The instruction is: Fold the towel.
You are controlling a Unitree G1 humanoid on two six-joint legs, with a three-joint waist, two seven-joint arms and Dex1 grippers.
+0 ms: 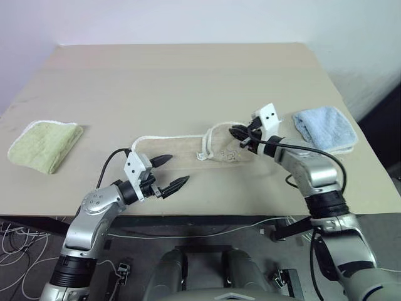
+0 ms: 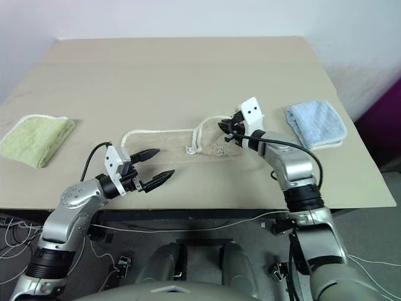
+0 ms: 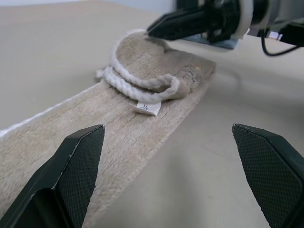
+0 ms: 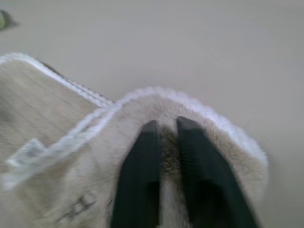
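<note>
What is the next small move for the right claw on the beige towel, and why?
Probably carry the pinched end further over, toward the left claw. The right claw is shut on the towel, whose right end is already lifted and partly folded back, while the rest lies flat on the table. The left claw is open and holds nothing.

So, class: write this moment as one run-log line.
left gripper: open, hovering beside towel | right gripper: shut on towel's folded-over end | fold: partly done
</note>
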